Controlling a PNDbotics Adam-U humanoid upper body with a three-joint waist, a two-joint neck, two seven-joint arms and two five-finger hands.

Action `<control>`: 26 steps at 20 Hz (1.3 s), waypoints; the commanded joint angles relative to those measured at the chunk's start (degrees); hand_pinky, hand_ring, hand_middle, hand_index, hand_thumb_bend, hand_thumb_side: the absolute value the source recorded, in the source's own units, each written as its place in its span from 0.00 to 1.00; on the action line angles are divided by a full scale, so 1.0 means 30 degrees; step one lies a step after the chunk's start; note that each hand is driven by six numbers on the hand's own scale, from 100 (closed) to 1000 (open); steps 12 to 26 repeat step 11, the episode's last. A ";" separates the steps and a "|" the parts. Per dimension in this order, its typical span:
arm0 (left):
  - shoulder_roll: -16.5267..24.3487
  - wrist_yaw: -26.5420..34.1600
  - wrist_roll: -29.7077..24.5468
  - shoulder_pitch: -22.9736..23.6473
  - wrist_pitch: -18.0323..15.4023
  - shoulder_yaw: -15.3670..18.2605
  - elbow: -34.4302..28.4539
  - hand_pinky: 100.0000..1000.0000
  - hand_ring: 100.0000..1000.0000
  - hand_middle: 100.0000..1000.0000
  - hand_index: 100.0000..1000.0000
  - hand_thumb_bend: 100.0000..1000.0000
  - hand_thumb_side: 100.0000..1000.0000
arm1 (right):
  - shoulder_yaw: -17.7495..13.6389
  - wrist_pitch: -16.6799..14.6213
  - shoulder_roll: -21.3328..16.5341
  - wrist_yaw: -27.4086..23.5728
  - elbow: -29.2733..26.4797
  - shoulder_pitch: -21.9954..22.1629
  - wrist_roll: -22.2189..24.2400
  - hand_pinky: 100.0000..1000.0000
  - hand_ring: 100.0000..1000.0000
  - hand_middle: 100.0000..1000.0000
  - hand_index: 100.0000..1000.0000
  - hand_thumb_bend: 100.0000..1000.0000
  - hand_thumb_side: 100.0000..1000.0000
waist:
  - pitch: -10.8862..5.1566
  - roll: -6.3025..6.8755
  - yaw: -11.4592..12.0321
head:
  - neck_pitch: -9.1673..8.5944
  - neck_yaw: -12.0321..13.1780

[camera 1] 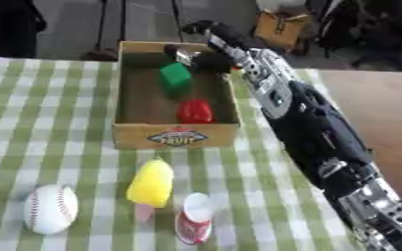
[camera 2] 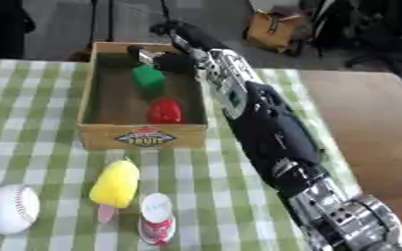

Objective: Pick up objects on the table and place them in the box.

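A cardboard box point(camera 1: 136, 135) with a fruit label stands at the table's middle back. Inside it lie a red object point(camera 1: 195, 112) near the front and a green block point(camera 1: 176, 76) farther back. My right hand point(camera 1: 197, 58) hovers over the box's far edge, right above the green block; whether it touches the block is unclear. The right arm stretches in from the lower right. In front of the box are a yellow ice-lolly toy point(camera 1: 151, 184), a white baseball point(camera 1: 50, 208) and a red-and-white cup point(camera 1: 194, 218) standing upside down. The left hand does not show.
A green-and-white checked cloth point(camera 1: 41, 122) covers the table. Bare brown tabletop point(camera 1: 376, 108) lies to the right of the arm. A brown bag point(camera 1: 282, 27) sits on the floor beyond the table.
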 commanded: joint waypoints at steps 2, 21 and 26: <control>0.0063 0.0097 -0.0038 -0.0055 -0.0021 -0.0007 -0.0322 0.51 0.49 0.54 0.59 0.03 0.95 | -0.0252 -0.0002 -0.0650 -0.0958 -0.1912 -0.0584 -0.0322 0.82 0.89 0.82 0.90 0.45 0.99 | -0.0645 0.0257 -0.0149 | 0.0066 0.0099; 0.0007 0.0007 0.0262 0.0027 -0.0043 0.0281 -0.0322 0.51 0.49 0.54 0.59 0.03 0.93 | -0.0100 0.1750 -0.3180 -0.5246 -1.3295 0.2807 -0.3836 0.74 0.80 0.67 0.80 0.33 0.97 | -0.0903 0.0630 -0.0825 | 0.0271 0.0913; 0.0007 0.0007 0.0262 0.0027 -0.0043 0.0281 -0.0322 0.51 0.49 0.54 0.59 0.03 0.93 | -0.0100 0.1750 -0.3180 -0.5246 -1.3295 0.2807 -0.3836 0.74 0.80 0.67 0.80 0.33 0.97 | -0.0903 0.0630 -0.0825 | 0.0271 0.0913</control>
